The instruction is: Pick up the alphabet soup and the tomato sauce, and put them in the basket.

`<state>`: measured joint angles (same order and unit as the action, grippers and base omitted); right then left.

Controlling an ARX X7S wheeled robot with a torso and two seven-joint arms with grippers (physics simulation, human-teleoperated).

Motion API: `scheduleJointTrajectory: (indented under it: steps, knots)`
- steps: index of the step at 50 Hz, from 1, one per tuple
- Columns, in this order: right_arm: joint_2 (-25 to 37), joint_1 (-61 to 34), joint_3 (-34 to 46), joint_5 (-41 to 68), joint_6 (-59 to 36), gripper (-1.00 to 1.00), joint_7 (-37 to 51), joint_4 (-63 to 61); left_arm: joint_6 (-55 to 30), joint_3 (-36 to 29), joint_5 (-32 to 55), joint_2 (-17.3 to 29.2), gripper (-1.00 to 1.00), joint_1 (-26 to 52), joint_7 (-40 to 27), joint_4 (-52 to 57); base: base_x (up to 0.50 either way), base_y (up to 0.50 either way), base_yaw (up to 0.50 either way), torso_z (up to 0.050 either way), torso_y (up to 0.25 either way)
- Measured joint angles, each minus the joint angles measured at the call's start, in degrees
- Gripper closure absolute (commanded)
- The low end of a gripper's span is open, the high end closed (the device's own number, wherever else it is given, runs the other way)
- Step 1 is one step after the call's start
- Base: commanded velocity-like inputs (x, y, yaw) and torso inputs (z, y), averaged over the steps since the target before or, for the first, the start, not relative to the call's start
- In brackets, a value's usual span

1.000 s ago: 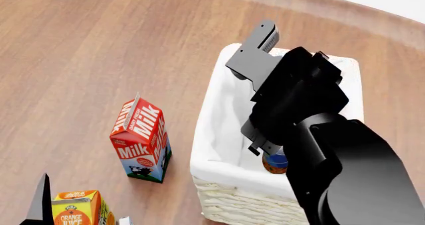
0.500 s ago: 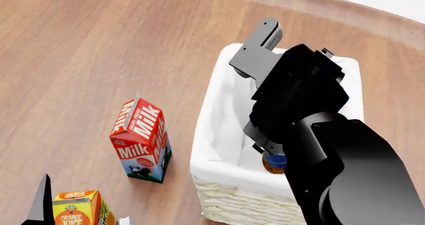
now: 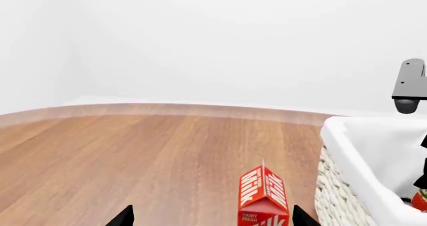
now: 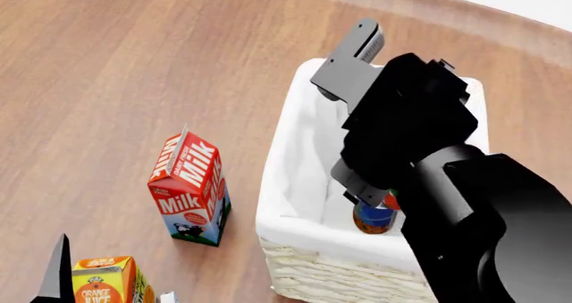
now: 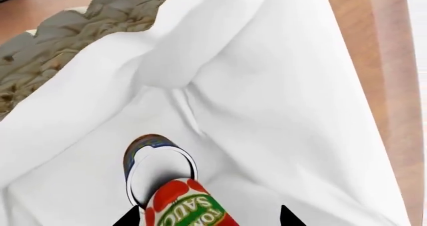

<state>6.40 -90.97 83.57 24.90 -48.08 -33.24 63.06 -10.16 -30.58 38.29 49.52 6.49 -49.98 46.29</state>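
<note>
The basket [image 4: 295, 149] stands on the wooden floor, right of centre in the head view. The alphabet soup [image 4: 371, 217] stands upright inside it at the near end; its silver top shows in the right wrist view [image 5: 157, 166]. The tomato sauce [image 5: 190, 206] lies tilted against the soup can, between the fingertips of my right gripper [image 5: 208, 218]. The jaws are spread wider than the can, with a gap on one side. A red sliver of it shows in the head view [image 4: 390, 199]. My left gripper [image 3: 210, 218] is open and empty, low at the left.
A red milk carton [image 4: 189, 189] stands left of the basket, also in the left wrist view [image 3: 263, 196]. An orange juice carton [image 4: 103, 279] stands at the bottom left. My right arm [image 4: 420, 149] covers much of the basket. Bare wooden floor lies beyond.
My right arm has shifted slightly up and right over the basket. A red edge of the tomato sauce now shows beside the blue can.
</note>
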Motion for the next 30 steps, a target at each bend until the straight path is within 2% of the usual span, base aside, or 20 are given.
scheduleJointTrajectory:
  steps: [15,30]
  knots:
    - [6.1,-1.1,-1.8,2.3,-8.4,-1.0,3.6,-15.5,-0.1,-0.1,-0.2,0.1,-1.0,0.0,-0.2,0.7,0.0,0.0,0.0,0.0,0.0]
    - [14.8,0.9,-9.8,8.2,-14.6,-1.0,12.0,-36.2,-0.5,-0.4,-0.4,0.0,-1.0,0.1,-0.3,1.0,0.0,0.0,0.0,0.0,0.0]
